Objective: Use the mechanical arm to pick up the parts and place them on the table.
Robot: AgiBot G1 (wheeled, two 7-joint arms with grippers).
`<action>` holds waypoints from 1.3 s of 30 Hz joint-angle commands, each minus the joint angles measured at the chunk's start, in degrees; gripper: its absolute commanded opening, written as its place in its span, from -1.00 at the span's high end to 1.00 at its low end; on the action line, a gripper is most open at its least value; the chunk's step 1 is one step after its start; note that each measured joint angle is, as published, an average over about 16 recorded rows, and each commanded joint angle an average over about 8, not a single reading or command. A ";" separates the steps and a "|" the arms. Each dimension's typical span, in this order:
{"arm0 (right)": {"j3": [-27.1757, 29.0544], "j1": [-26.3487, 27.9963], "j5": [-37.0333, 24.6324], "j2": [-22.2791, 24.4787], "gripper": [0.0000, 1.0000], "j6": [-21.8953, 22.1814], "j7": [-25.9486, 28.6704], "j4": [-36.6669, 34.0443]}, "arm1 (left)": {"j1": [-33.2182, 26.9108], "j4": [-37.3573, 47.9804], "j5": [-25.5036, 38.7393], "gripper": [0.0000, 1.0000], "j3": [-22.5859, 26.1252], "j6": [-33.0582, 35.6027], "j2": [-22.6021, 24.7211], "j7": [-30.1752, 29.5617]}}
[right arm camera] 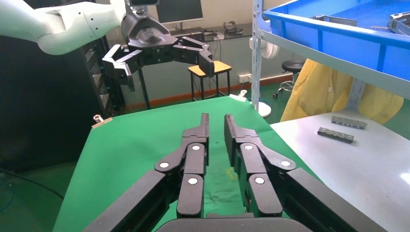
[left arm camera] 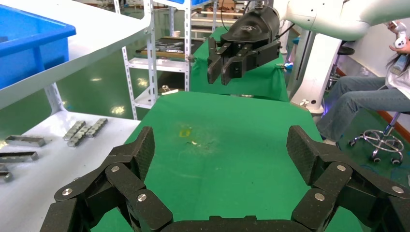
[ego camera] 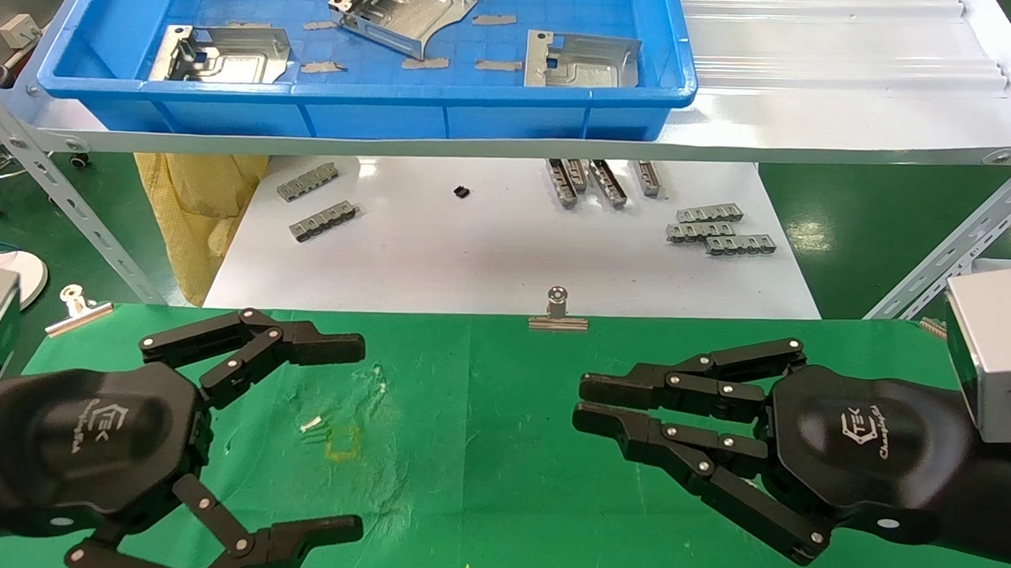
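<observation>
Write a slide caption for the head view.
Both end effectors, left open, right nearly closed, hover over green table; parts wait in tray.

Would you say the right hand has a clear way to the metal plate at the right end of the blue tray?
Probably yes. The right hand hovers empty over the green table, and that plate lies uncovered in the open-topped tray, though it must rise over the wall.

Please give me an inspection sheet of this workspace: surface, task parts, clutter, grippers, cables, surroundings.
Surface: green cloth table, wrinkled, faint yellow square mark, no part on it.
Job's things: three silver parts lie in the blue tray.
Clutter: grey ridged bars on the white board; tape strips in the tray.
Grippers: left gripper open, empty; right gripper nearly closed, empty; both above the cloth.
Cables: nothing seen on the table.
Surroundings: seated person, metal rack.
</observation>
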 commanded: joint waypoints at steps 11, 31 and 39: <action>0.00 0.00 0.00 0.00 1.00 0.00 0.00 0.00 | 0.00 0.00 0.00 -1.00 0.00 0.00 0.00 0.00; 0.00 0.00 0.00 0.00 1.00 0.00 0.00 0.00 | -0.20 -0.01 0.17 -1.00 0.00 -0.17 0.02 -0.04; 0.00 0.00 0.00 0.00 1.00 0.00 0.00 0.00 | -8.83 3.13 4.27 -1.00 1.25 -2.72 3.22 -1.38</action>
